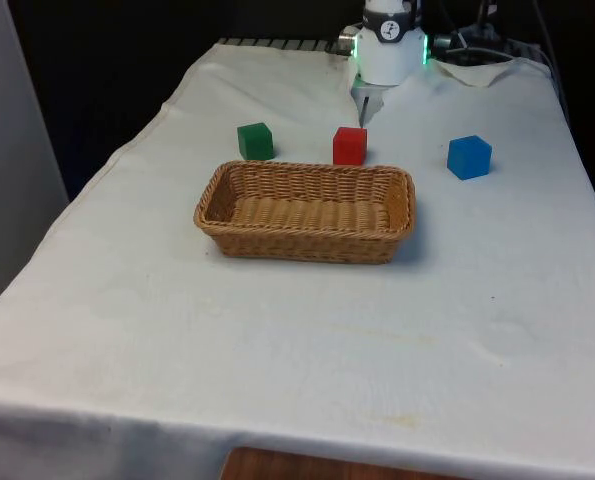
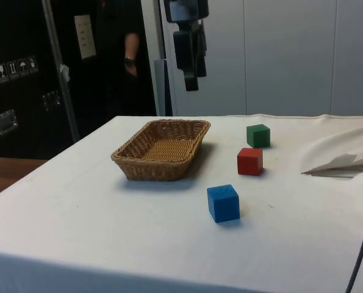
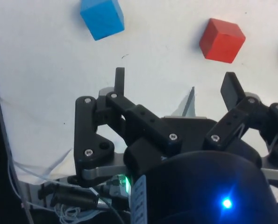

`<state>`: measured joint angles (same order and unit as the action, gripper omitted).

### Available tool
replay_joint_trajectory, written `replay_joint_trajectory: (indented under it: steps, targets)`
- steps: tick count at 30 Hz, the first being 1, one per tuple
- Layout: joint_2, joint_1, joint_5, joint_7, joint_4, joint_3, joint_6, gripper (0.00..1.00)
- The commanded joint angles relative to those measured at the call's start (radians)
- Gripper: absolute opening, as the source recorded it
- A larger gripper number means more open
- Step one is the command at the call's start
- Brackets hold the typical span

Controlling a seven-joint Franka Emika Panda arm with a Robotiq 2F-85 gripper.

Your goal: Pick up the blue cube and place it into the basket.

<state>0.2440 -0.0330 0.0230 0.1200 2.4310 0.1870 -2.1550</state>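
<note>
Hanging high above the table (image 1: pixel 277 350), the gripper (image 3: pixel 176 84) had its fingers spread wide and held nothing. The blue cube (image 1: pixel 469 157) sat on the cloth, apart from the basket (image 1: pixel 307 212), at the front view's right of the red cube (image 1: pixel 350 145).

Blue cube (image 1: pixel 469 157), red cube (image 1: pixel 349 145), green cube (image 1: pixel 255 140), tan woven basket (image 1: pixel 227 186), white cloth (image 1: pixel 307 330).

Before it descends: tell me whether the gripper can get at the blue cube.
Probably yes. The blue cube stands alone on the cloth, apart from the red cube and basket; the gripper hangs above, jaws open.
</note>
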Motion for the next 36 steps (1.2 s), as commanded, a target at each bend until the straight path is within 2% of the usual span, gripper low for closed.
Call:
replay_joint_trajectory:
  steps: [1,5,6,7,14,15,20,23,30,31,32,36]
  targets:
    - [0.008,-0.003,-0.001,0.001,0.015,0.002,-0.02,1.0]
    - [0.01,-0.003,-0.001,-0.006,0.044,0.015,-0.052,1.0]
    - [0.004,0.0,0.0,-0.005,0.033,0.013,-0.035,1.0]
    - [0.01,-0.003,-0.001,-0.006,0.05,0.018,-0.06,1.0]
    - [0.01,-0.002,0.002,-0.014,0.089,0.039,-0.111,1.0]
    - [0.004,0.0,0.0,-0.015,0.08,0.037,-0.096,1.0]
    - [0.008,-0.002,0.005,-0.021,0.115,0.053,-0.147,1.0]
    - [0.004,0.0,0.0,-0.027,0.118,0.056,-0.145,1.0]
    - [-0.005,-0.005,-0.009,-0.048,0.159,0.065,-0.204,1.0]
    - [-0.003,0.0,-0.001,-0.044,0.155,0.066,-0.188,1.0]
    - [-0.007,-0.005,-0.01,-0.05,0.164,0.066,-0.21,1.0]
    - [-0.018,-0.008,-0.015,-0.062,0.188,0.071,-0.25,1.0]
